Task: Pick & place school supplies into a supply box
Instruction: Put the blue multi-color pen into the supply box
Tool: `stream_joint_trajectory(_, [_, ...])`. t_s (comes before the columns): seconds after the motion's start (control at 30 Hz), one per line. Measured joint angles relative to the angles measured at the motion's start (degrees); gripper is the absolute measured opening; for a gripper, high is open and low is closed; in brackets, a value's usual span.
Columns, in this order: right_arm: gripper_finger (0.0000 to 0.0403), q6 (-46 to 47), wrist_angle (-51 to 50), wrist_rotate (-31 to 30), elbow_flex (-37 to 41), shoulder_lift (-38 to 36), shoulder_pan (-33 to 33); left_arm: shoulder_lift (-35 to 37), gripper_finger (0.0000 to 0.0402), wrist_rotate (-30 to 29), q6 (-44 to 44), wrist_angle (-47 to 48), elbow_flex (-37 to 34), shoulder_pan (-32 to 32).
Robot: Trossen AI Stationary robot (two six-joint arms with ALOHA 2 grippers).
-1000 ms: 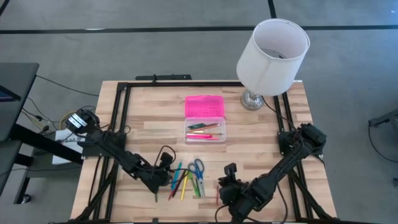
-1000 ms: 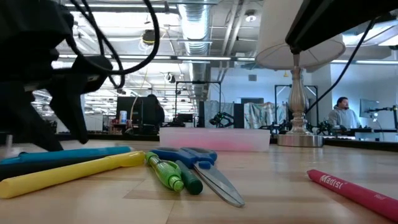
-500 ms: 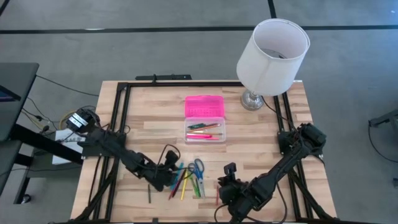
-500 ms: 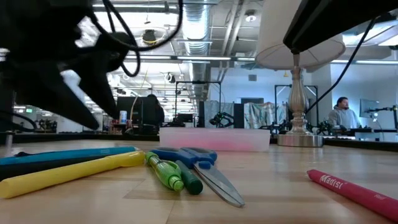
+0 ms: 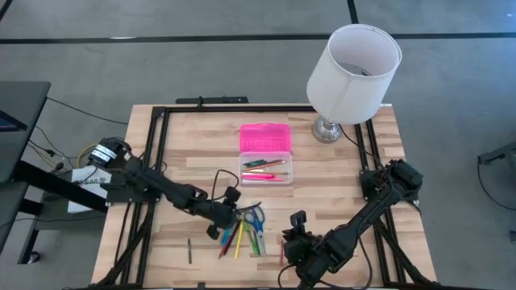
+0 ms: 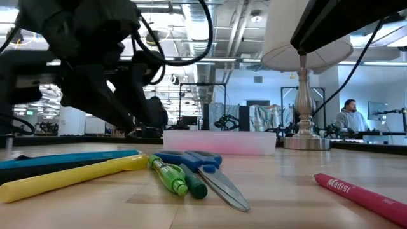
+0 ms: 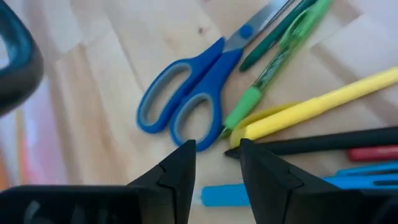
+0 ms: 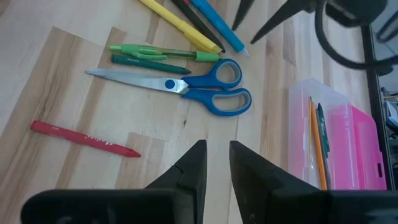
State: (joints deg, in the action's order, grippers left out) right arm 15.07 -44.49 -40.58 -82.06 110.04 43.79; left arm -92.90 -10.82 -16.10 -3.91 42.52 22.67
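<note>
The school supplies lie in a loose pile near the table's front edge: blue-handled scissors [image 5: 256,216] [image 7: 186,102], a yellow pen [image 7: 317,106], a green pen [image 7: 273,68], and blue and black pens. A red crayon [image 8: 84,138] lies apart to the right. The supply box [image 5: 266,169] stands farther back, its pink lid [image 5: 264,137] open and a few pencils in its clear base. My left gripper [image 5: 231,214] [image 7: 217,149] hovers open over the pile's left part, beside the scissors' handles. My right gripper [image 5: 295,235] [image 8: 216,146] waits open to the right of the scissors, touching nothing.
A white-shaded lamp [image 5: 351,72] stands at the table's far right corner. One dark pencil [image 5: 189,250] lies alone near the front left. A black frame [image 5: 157,161] runs along the table's edges. Bare wood lies between the pile and the box.
My left gripper has swung from the front left toward the table's right and a little up, arriving over the pile by the scissors' handles. Its fingers keep the same gap. The lone dark pencil has shifted a little to the left; the other supplies have not moved.
</note>
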Motion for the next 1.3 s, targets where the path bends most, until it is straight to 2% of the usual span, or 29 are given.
stream_joint_trajectory(0.2, [0.0063, 0.1, 0.0, 0.0, 0.0, 0.0, 0.0, -2.8, 0.0120, 5.7, 2.3, -0.8, 0.0, -3.7])
stream_joint_trajectory(0.6, [0.0063, 0.3, 0.0, 0.1, 0.0, 0.0, 0.0, -5.5, 0.0120, 7.9, 7.1, 2.7, 0.2, -6.3])
stream_joint_trajectory(1.03, [0.0063, 0.5, -0.1, 0.1, 0.0, 0.0, 0.0, -4.6, 0.0120, 6.6, 10.0, 10.9, 0.4, -9.2])
stream_joint_trajectory(1.3, [0.0063, 0.5, 0.0, 0.1, 0.0, 0.0, 0.0, -1.9, 0.0120, 1.0, 11.4, 17.1, 0.1, -9.3])
